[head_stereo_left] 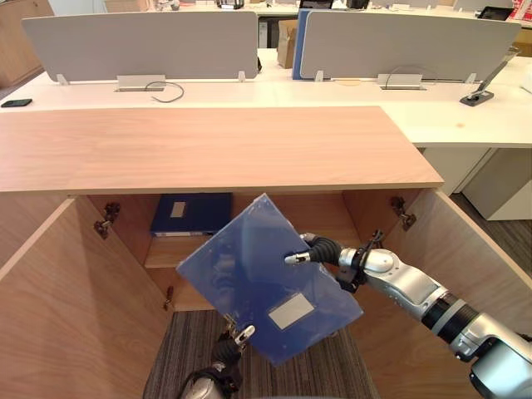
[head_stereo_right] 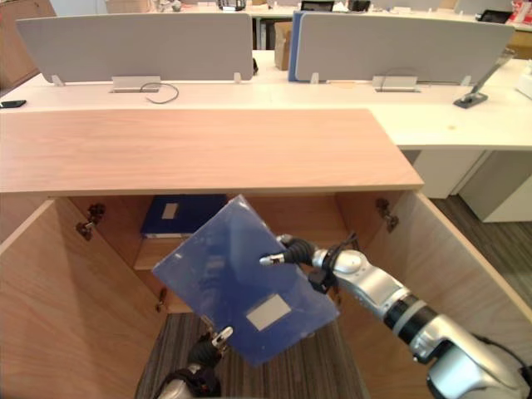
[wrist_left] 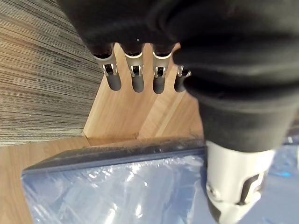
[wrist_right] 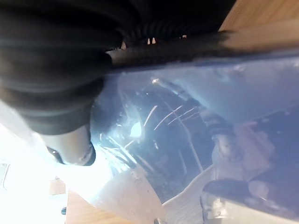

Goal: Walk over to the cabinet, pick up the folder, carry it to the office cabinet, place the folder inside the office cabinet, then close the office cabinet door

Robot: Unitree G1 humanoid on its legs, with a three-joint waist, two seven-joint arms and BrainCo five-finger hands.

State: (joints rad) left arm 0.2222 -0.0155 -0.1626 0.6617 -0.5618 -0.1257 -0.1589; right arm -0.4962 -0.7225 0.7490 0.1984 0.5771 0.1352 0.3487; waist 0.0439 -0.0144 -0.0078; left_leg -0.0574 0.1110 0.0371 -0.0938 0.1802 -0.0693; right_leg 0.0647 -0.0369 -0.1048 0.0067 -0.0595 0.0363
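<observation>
Now, blue folder point(head_stereo_left: 249, 270) tilted before open office cabinet point(head_stereo_left: 216, 154); right hand point(head_stereo_left: 320, 249) pinches its right edge, left hand point(head_stereo_left: 233, 341) open by lower corner; second folder point(head_stereo_left: 191, 214) on inner shelf point(head_stereo_left: 166, 249)

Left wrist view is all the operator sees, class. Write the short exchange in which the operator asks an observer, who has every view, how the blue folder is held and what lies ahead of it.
Operator: Is the other hand on the folder?
Observer: Yes. The right hand pinches the right edge of the blue folder, and the left hand is open by its lower corner.
Operator: Is the cabinet open?
Observer: Both doors stand wide open, the left door and the right door.
Operator: Anything inside?
Observer: A darker blue folder sits on the shelf, towards its left side.
</observation>
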